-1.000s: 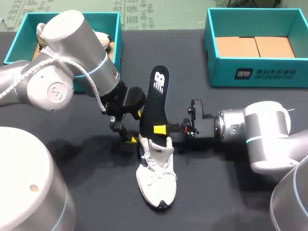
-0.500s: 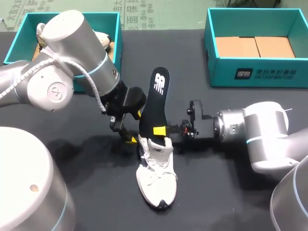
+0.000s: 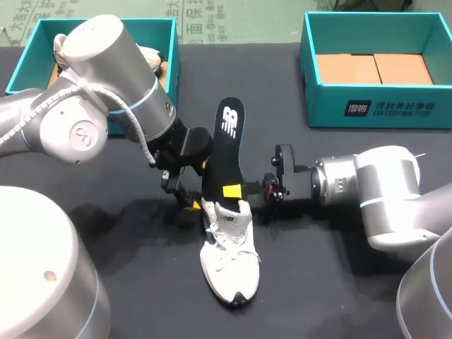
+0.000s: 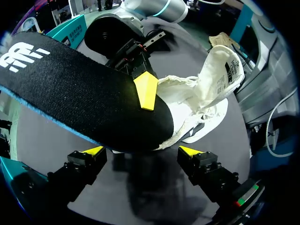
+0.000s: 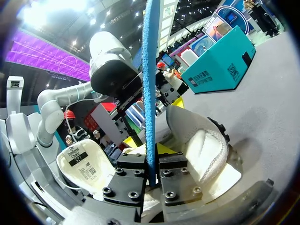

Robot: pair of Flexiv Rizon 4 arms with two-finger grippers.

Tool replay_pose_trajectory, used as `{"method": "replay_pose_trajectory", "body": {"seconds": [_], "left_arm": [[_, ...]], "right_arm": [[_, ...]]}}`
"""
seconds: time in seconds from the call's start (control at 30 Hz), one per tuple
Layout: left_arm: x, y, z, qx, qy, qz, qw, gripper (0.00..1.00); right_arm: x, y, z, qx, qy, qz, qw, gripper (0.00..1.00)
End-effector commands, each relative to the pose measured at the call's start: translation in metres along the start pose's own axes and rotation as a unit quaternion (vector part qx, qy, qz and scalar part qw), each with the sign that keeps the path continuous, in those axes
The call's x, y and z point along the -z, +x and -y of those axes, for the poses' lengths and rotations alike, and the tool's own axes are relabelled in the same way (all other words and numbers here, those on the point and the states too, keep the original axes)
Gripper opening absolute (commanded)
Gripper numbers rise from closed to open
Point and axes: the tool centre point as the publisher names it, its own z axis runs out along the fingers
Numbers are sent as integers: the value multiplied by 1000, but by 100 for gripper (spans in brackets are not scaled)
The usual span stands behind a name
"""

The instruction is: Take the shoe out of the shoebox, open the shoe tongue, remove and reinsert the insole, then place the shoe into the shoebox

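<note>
From the head camera, the white sneaker (image 3: 227,258) lay in the middle of the black surface (image 3: 339,282), toe at 6 o'clock and heel at 12. The black insole (image 3: 226,141) rose out of its mouth, leaning away toward 12 o'clock with only its lower end inside. The right arm (image 3: 381,194) came in from 3 o'clock, and the right jaws were clamped on the insole just above the collar. The left arm (image 3: 106,92) had the left jaws down beside the heel at the shoe's 9 o'clock. A teal shoebox (image 3: 173,56) with another shoe (image 3: 148,55) in it sat at 10 o'clock. A second shoebox (image 3: 374,106) sat at 2 o'clock, well apart from the work.

From the left wrist, the left jaws stood wide open with both yellow fingertips (image 4: 190,151) bare. The insole's (image 4: 84,93) rounded end and the sneaker's (image 4: 206,103) heel hung ahead of them, untouched. The tongue (image 4: 225,65) was pulled up and open.

From the right wrist, the insole (image 5: 149,70) ran edge-on between the right jaws, pinched from both sides, with the sneaker (image 5: 201,150) just beyond.

This looked like the insole step, though one moment could not tell drawing out from feeding in. Either way, the next move called for travel along the insole's own length. The left jaws would need to steady the heel so the shoe did not drag. The collar, the tongue and the laces were what could snag the insole's end
</note>
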Motion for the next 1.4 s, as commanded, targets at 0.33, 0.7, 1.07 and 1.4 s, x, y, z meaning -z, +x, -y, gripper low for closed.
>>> {"method": "replay_pose_trajectory", "body": {"seconds": [0.33,0.7,1.07,1.4], "left_arm": [[-1,0,0,0,-1,0,1000,100],[-1,0,0,0,-1,0,1000,100],[-1,0,0,0,-1,0,1000,100],[-1,0,0,0,-1,0,1000,100]], "right_arm": [[-2,-3,1,7,2,-2,1000,29],[-6,-4,-12,18,19,-9,1000,33],[-6,-2,-17,23,25,-12,999,34],[-3,1,-18,28,20,-12,999,35]]}}
